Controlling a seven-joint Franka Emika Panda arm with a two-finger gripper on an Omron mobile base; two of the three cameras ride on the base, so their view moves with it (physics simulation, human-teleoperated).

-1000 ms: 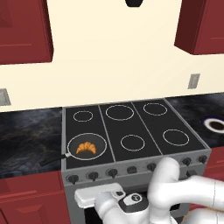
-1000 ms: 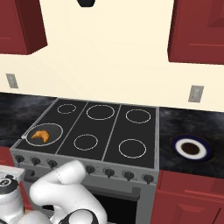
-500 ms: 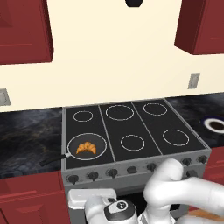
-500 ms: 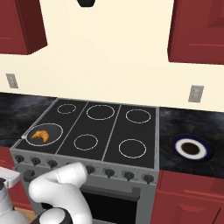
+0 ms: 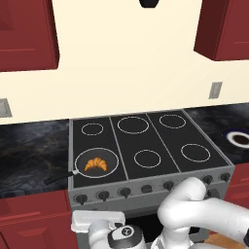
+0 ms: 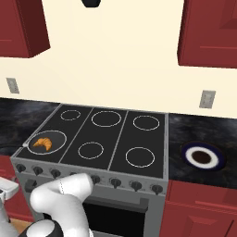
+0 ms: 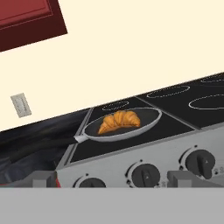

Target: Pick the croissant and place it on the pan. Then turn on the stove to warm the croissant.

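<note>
Now croissant point(image 7: 119, 121) in pan point(image 7: 144, 124), beyond the wide-spread, empty end effector point(image 7: 111, 186).

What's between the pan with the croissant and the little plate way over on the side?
Between the pan holding the croissant and the plate lie two bare front burner rings on the stove, then dark counter, seen in the right base view.

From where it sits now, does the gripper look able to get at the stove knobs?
Probably yes. In the hand view the knobs on the stove front lie just ahead of the low hand, with nothing between. The croissant already lies in the pan.
</note>
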